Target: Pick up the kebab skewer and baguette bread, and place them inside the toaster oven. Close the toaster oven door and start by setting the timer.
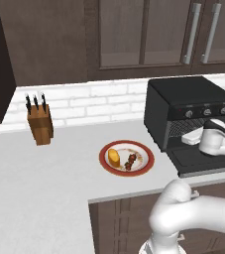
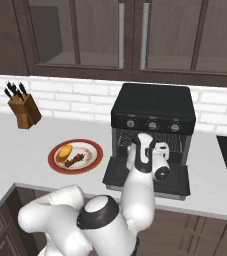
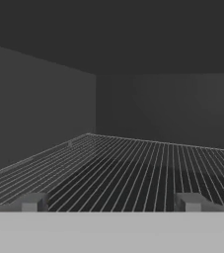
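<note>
No readable text anywhere, no labels, brands or numbers, oven [image 2: 152, 102] knob markings too small to tell

Between and beyond the 2 mid-grey matt fingertips [image 3: 33, 201], the rack [image 3: 133, 168] is thin pale metal wire, and the oven [image 1: 186, 106] walls around it are flat matt dark grey. From outside the oven is matt black, with 3 duller round knobs [image 2: 152, 125]. Its door [image 2: 116, 176] is matt black too. The plate [image 1: 144, 164] looks glazed, with a red rim. The baguette [image 1: 114, 158] has a smooth golden crust; the skewer [image 1: 131, 161] is dark and lumpy. The knife block [image 1: 39, 126] is plain wood. The counter [image 1: 44, 188] is smooth pale grey, the wall [image 1: 99, 101] white brick, the cabinets [image 2: 85, 40] dark wood with brushed metal handles [image 2: 121, 36].
</note>
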